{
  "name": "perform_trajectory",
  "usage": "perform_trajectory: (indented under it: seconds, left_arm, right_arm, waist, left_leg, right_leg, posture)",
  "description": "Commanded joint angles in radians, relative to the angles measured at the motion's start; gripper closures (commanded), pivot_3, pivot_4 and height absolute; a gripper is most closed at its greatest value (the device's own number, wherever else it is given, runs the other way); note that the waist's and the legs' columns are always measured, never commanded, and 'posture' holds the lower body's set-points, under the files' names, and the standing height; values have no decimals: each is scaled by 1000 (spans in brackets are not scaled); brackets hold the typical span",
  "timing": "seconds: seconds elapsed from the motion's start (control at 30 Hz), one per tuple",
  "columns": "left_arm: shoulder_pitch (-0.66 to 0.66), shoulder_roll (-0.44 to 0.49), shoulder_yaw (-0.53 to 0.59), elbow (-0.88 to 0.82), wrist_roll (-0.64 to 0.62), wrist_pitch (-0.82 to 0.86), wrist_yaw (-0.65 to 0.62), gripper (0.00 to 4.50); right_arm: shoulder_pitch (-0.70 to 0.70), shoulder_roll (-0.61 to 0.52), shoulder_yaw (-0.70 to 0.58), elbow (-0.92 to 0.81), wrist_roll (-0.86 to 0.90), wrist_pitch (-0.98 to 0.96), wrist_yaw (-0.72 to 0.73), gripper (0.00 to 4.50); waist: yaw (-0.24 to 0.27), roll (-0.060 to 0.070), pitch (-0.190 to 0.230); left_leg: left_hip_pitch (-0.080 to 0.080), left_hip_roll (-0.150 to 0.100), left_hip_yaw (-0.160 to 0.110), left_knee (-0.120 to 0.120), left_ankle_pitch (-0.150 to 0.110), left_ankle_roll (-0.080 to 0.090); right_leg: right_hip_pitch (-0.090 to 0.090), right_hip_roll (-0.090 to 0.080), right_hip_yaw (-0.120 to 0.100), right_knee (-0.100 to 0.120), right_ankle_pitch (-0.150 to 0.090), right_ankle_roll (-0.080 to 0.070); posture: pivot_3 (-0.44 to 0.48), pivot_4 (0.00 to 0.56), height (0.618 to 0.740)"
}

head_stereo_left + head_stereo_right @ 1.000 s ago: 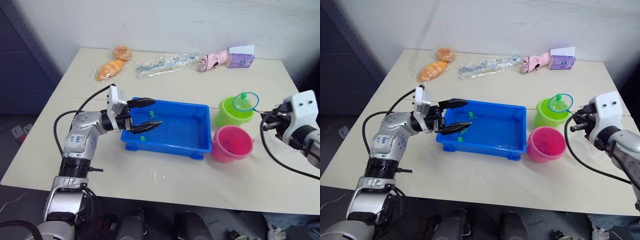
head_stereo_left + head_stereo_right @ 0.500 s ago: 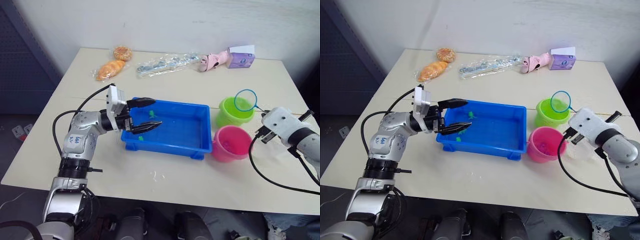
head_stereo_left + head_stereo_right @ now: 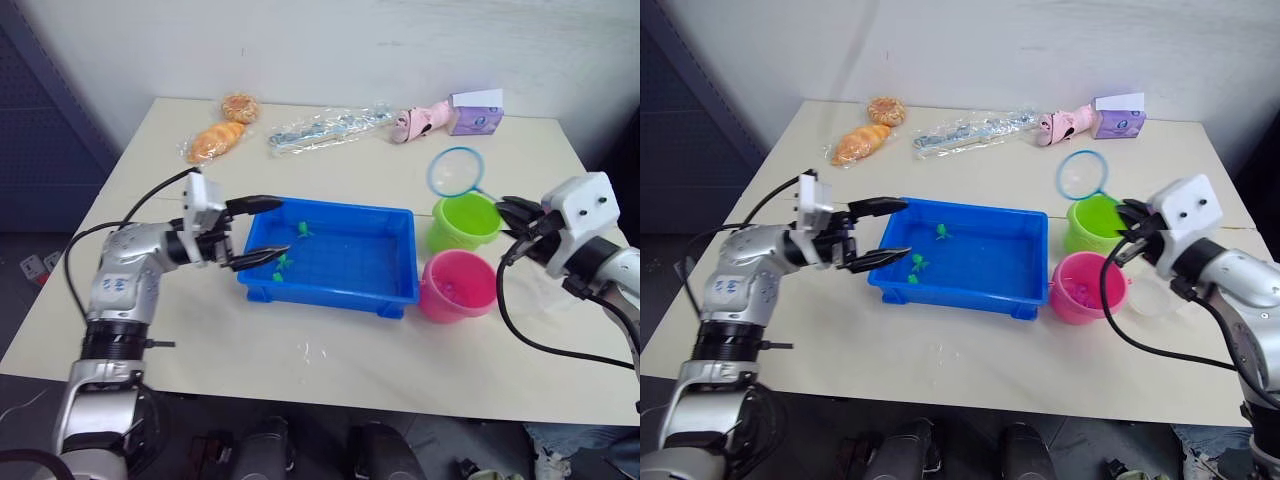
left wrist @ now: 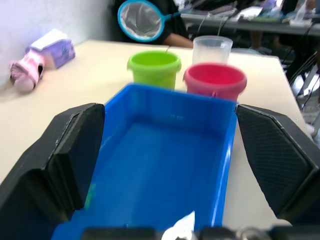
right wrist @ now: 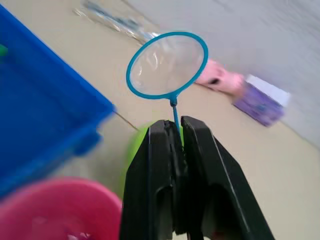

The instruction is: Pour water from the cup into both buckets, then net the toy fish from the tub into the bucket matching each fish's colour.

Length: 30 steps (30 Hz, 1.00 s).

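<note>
Pale worktop [image 3: 330, 370] against white wall, snack bags and purple box [image 3: 474, 112] parked along far edge, out of work zone. Tub [image 3: 330, 290] central, green toy fish [image 3: 283, 263] at its left end. My left hand [image 3: 262, 231] spread wide, hovering above tub's left end. My right hand [image 3: 511, 226] clenched on net [image 3: 454, 171] handle, empty hoop raised above green bucket [image 3: 465, 221]. Pink bucket [image 3: 458, 286] beside; cup [image 3: 1157, 298] just right of it.
</note>
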Motion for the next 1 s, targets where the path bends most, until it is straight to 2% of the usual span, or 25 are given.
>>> perform_trajectory:
  seconds: [0.03,0.27,0.43,0.6,1.0]
  left_arm:
    - [17,46,44,34,11,-55,-28,30]
    - [74,102,100,57,7,-98,-34,30]
    - [130,130,111,21,9,-74,-22,30]
    - [155,135,115,-21,-1,-38,1,30]
    - [184,131,124,-97,-6,11,33,30]
  right_arm:
    - [-78,0,103,-80,95,161,11,4500]
    - [-233,77,332,4,-17,254,-37,4500]
    - [-337,138,454,100,-130,213,-18,4500]
    - [-398,223,480,225,-169,294,-43,4500]
    - [-488,394,518,423,-282,346,-79,4500]
  waist:
    - [0,0,0]
    - [0,0,0]
    - [-5,0,0]
    - [-10,0,0]
    - [-28,0,0]
  left_leg:
    - [0,0,0,0,0,1]
    - [-1,-4,-1,0,-3,3]
    - [-3,-5,0,1,-4,4]
    - [-2,-5,0,1,-4,4]
    - [-3,-5,0,0,-3,3]
  right_leg:
    - [0,-1,0,0,0,0]
    - [-2,-7,0,0,0,0]
    - [-2,-8,-1,1,0,0]
    - [-2,-8,-2,2,0,0]
    - [-4,-7,-1,7,0,0]
  posture:
    - [0,150,740]
    - [0,150,740]
    - [0,150,740]
    - [0,150,740]
    - [0,150,740]
